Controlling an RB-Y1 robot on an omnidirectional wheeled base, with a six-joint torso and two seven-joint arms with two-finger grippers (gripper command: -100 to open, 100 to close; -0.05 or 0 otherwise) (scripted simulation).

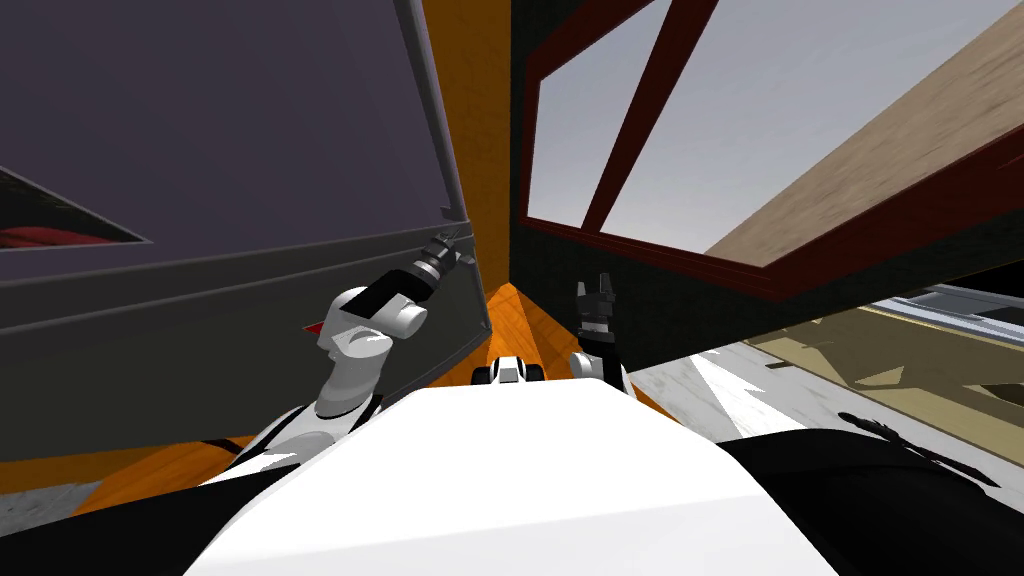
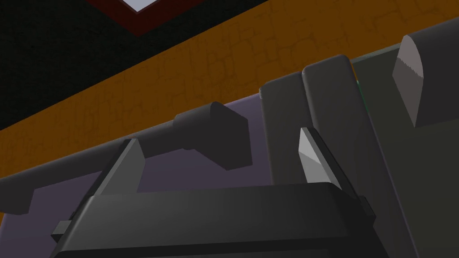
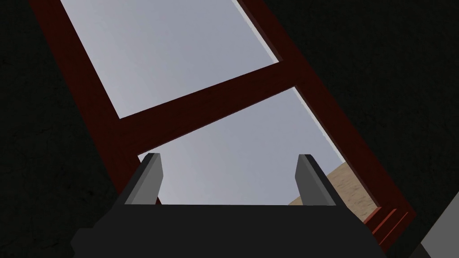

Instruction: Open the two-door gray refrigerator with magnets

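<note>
The gray refrigerator [image 1: 200, 150] takes up the left of the head view, slanted with the camera, with a seam between its two doors [image 1: 250, 262]. A long dark handle [image 1: 432, 110] runs along the door's edge. My left gripper [image 1: 450, 248] is raised to the end of that handle. In the left wrist view it [image 2: 218, 135] is open, and the handle's end block [image 2: 219, 141] lies between its fingers [image 2: 313, 156], apart from them. A second handle [image 2: 410, 87] sits across the door gap [image 2: 305, 125]. My right gripper [image 1: 597, 292] stands open, empty, pointing at a window.
An orange wall [image 1: 480, 100] stands just beside the refrigerator's handle edge. A window with a dark red frame [image 1: 650, 110] is set in the dark wall ahead on the right. A tan wooden surface [image 1: 880, 150] lies at the far right. A red-and-black patch [image 1: 60, 228] marks the door.
</note>
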